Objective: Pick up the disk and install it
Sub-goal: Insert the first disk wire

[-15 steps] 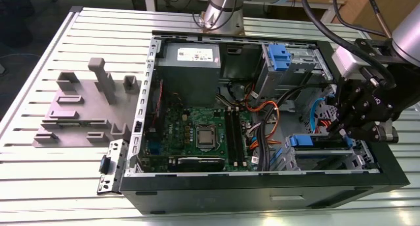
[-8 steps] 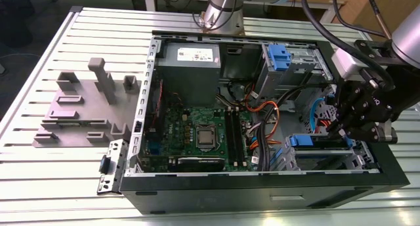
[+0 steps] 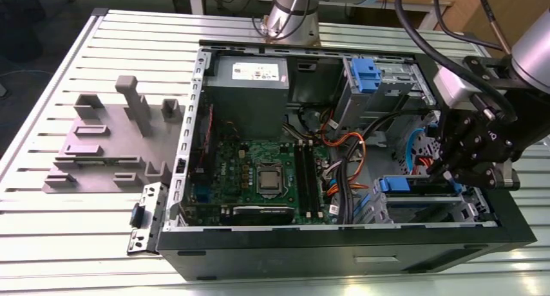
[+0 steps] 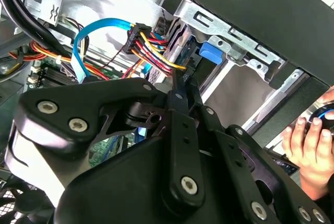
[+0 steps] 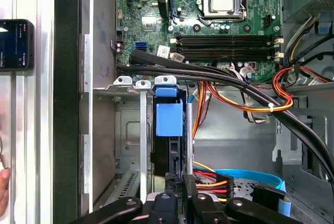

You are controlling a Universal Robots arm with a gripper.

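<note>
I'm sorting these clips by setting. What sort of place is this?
Likely a robotics lab or test bench for computer assembly: an open desktop computer case lies on a slatted aluminium table, a grey slotted holder block beside it, and the arm's gripper hangs over the drive bay.

Ribbed aluminium tabletop (image 3: 69, 251), brightly lit; dark floor (image 3: 22, 83) beyond; wooden panel (image 3: 468, 9) behind.

A green motherboard (image 5: 209, 25) is showing beside orange, red and yellow wires (image 5: 245, 104), a bright blue plastic latch (image 5: 169, 119), and a black gripper (image 3: 481, 148).
</note>
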